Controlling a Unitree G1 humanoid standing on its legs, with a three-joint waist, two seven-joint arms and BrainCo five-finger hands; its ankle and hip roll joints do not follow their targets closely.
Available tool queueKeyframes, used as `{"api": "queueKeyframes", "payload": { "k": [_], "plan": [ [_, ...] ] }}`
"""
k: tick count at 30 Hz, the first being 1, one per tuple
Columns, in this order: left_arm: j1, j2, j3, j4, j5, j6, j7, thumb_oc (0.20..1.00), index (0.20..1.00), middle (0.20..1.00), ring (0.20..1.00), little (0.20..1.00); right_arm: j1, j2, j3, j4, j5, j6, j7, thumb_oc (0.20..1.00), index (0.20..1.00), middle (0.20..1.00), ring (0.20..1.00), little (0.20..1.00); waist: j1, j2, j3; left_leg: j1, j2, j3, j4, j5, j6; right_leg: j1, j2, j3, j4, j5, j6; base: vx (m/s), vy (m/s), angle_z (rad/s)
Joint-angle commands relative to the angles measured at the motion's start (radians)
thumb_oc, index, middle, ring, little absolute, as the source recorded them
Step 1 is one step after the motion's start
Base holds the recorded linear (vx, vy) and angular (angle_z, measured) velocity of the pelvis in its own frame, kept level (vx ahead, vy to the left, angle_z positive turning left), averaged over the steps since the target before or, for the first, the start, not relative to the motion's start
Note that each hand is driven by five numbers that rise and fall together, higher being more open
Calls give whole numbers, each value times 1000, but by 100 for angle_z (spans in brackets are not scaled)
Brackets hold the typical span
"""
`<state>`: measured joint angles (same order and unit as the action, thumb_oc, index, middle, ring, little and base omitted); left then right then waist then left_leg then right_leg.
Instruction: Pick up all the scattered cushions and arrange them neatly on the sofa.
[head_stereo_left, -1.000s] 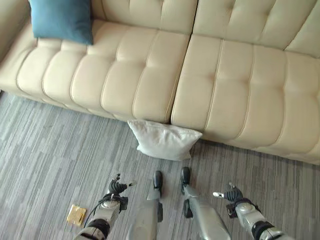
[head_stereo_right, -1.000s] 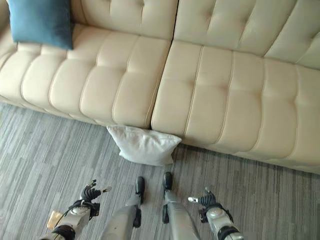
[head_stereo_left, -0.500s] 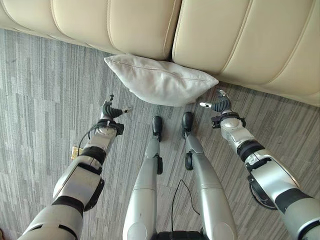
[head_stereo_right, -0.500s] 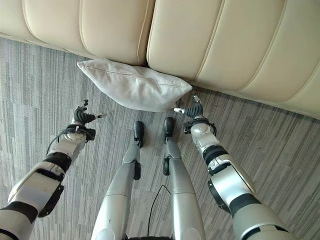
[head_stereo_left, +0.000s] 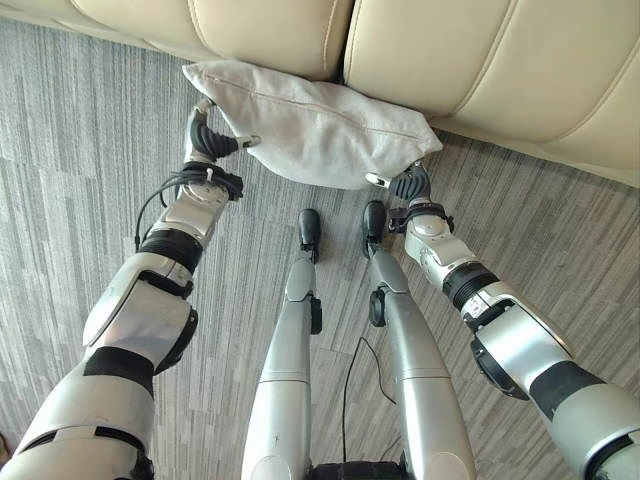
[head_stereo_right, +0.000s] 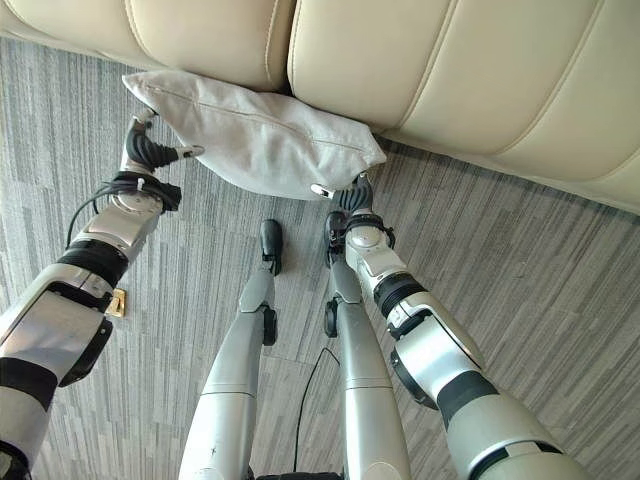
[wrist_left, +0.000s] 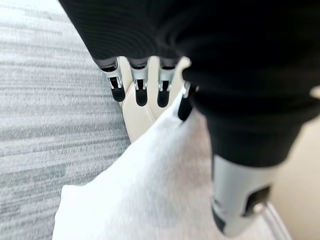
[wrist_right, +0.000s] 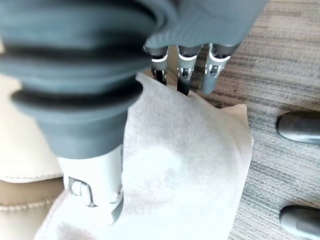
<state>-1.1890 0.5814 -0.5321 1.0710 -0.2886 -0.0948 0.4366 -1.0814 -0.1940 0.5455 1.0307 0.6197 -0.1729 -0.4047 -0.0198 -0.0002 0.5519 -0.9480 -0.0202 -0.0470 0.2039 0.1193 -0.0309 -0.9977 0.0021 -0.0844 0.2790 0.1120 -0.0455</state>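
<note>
Left hand (head_stereo_left: 208, 140) at 9 o'clock and right hand (head_stereo_left: 410, 185) at 4 flank the cushion's (head_stereo_left: 315, 125) long axis, fingers loose, holding nothing.

Bright, even light; soft shadows; wrist views blurry close-up.

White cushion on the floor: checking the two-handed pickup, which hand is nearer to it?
Neither clearly: left hand is at the white cushion's left end, right hand at its right corner.

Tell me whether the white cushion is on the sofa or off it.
Off it. The white cushion lies on the grey carpet, leaning against the sofa's front edge, with the left hand and right hand at its ends.
</note>
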Motion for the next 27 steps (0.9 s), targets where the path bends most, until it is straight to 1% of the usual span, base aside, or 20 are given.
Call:
{"api": "queueKeyframes", "payload": {
  "k": [1,3,6,10,11,12,13,14,15,16,17,18,19,20,21,23,27],
  "plan": [
    [-36,26,4,32,40,-14,60,1000,1000,1000,1000,1000,13,101,50,-17,36,-37,11,1000,1000,1000,1000,1000,39,5,-57,-10,-21,15,54,-144,-13,15,-16,62,123,-238,123,13,-26,3],
    [-46,18,1,38,25,-17,61,1000,1000,1000,1000,1000,7,102,55,-14,38,-37,12,1000,1000,1000,1000,1000,42,4,-57,-22,-23,11,59,-144,-12,6,-16,60,127,-240,124,15,-42,4],
    [-98,11,-1,21,-27,-30,51,1000,1000,1000,1000,1000,-32,90,61,-26,45,-43,10,1000,1000,1000,1000,1000,50,7,-45,-71,-25,-6,85,-146,-13,-36,-22,51,150,-248,128,24,-53,7],
    [-130,-1,21,-62,-105,-66,43,1000,1000,1000,1000,1000,-65,63,56,-77,43,-63,17,1000,1000,1000,1000,1000,58,26,-33,-145,-34,-18,115,-149,-15,-106,-31,42,189,-263,130,31,-10,17],
    [-131,-1,21,-63,-105,-66,43,1000,1000,1000,1000,1000,-66,62,56,-77,43,-63,17,1000,1000,1000,1000,1000,58,27,-33,-148,-34,-18,117,-149,-15,-109,-31,41,191,-264,130,31,56,16],
    [-148,-15,30,-47,-144,-80,35,1000,1000,1000,1000,1000,-88,52,53,-78,40,-67,20,1000,1000,1000,1000,1000,60,31,-33,-186,-39,-21,130,-148,-15,-145,-34,35,213,-268,133,21,53,13],
    [-148,-15,30,-47,-144,-81,35,1000,1000,1000,1000,1000,-88,52,53,-78,40,-67,20,1000,1000,1000,1000,1000,60,31,-33,-187,-39,-21,131,-149,-15,-146,-34,35,213,-269,133,36,42,12],
    [-169,-28,20,-18,-167,-85,17,1000,1000,1000,1000,1000,-110,47,60,-71,29,-67,27,1000,1000,1000,1000,1000,60,33,-35,-216,-42,-21,140,-149,-13,-174,-36,32,229,-273,136,37,37,7],
    [-175,-42,10,16,-183,-84,-8,1000,1000,1000,1000,1000,-133,47,68,-60,13,-65,31,686,686,686,686,686,60,39,-40,-257,-41,-14,158,-149,-12,-208,-42,27,252,-279,140,44,56,5],
    [-170,-53,4,29,-196,-84,-24,1000,1000,1000,1000,1000,-140,47,69,-52,1,-63,32,269,269,269,269,269,58,44,-43,-276,-40,-12,168,-148,-12,-223,-46,25,265,-281,142,42,89,5],
    [-165,-62,2,40,-226,-88,-48,595,595,595,595,595,-151,45,69,-41,-1,-61,35,200,200,200,200,200,56,49,-47,-297,-43,-11,180,-148,-11,-241,-49,25,281,-284,144,22,42,4],
    [-166,-62,1,42,-227,-89,-49,595,595,595,595,595,-152,45,69,-40,-1,-61,35,200,200,200,200,200,56,49,-49,-301,-43,-11,181,-148,-11,-244,-50,25,283,-285,144,26,91,5],
    [-147,-84,14,49,-294,-98,-91,200,200,200,200,200,-159,42,64,-23,-13,-53,41,200,200,200,200,200,52,56,-50,-319,-44,-4,189,-148,-9,-264,-54,21,301,-286,145,14,68,4],
    [-146,-84,14,49,-295,-98,-92,200,200,200,200,200,-159,42,65,-23,-13,-53,41,200,200,200,200,200,52,56,-52,-321,-44,-4,190,-148,-9,-266,-54,21,302,-286,145,15,122,3],
    [-116,-112,37,45,-362,-102,-133,200,200,200,200,200,-150,47,44,-20,-16,-51,42,200,200,200,200,200,44,61,-55,-330,-42,7,196,-146,-9,-270,-57,19,307,-287,146,3,75,2],
    [-73,-153,69,36,-423,-100,-173,200,200,200,200,200,-132,54,22,-29,-14,-55,42,200,200,200,200,200,33,61,-59,-323,-40,11,196,-146,-9,-263,-56,19,302,-285,141,-1,102,1],
    [28,-239,117,-37,-475,-111,-209,200,200,200,200,200,-86,71,-25,-82,-7,-75,45,200,200,200,200,200,17,56,-74,-278,-38,25,172,-147,-6,-227,-48,18,278,-273,136,-6,88,-2]
  ]
}}
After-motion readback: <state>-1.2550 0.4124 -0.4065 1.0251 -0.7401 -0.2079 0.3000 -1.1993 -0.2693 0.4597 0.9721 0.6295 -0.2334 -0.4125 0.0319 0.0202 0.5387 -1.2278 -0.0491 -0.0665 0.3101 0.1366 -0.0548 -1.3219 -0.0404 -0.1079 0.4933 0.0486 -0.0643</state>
